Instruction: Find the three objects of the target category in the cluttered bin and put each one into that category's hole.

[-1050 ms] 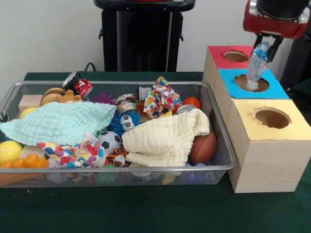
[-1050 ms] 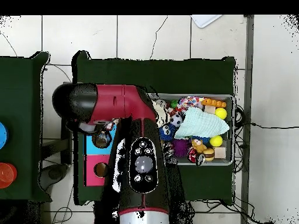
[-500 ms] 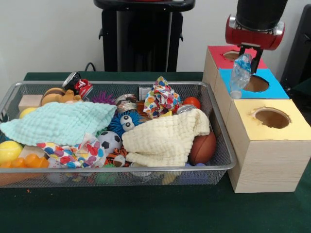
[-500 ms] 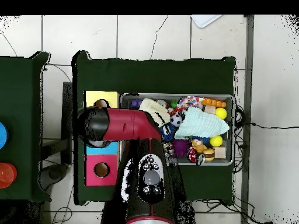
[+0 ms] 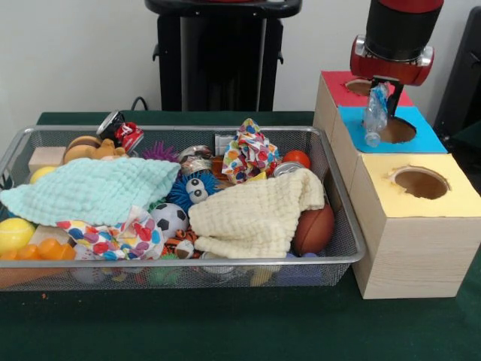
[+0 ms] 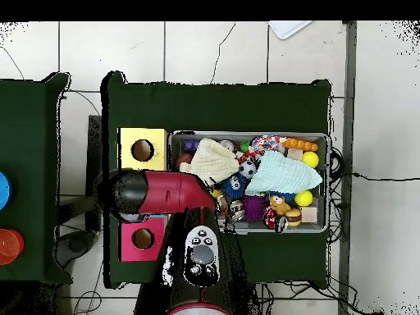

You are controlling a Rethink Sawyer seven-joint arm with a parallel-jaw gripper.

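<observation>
The hand is closed on a crushed clear plastic bottle and grips it near the top, so the bottle hangs down from it. In the front view the bottle is above the near left part of the blue box, beside the round hole and not yet inside it; its lower end is just over the blue top. In the overhead view the red arm covers this box, so the hand and the bottle do not show there.

The blue box is the middle one of three wooden boxes in a row. The red box is behind it and the yellow box is in front; each has one hole on top.

Beside the boxes, on the green worktop, stands the wire bin. It is full: a mint cloth, a cream cloth, a spotted cloth, a small soccer ball, a brown ball, a blue furry toy with eyes, yellow balls and cans.

My judgement: one object is carried and almost delivered, and it only needs to go over the hole and be let go. Whether other bottles are already in the box I cannot tell. The cloths hide much of the bin, so more searching probably remains.
</observation>
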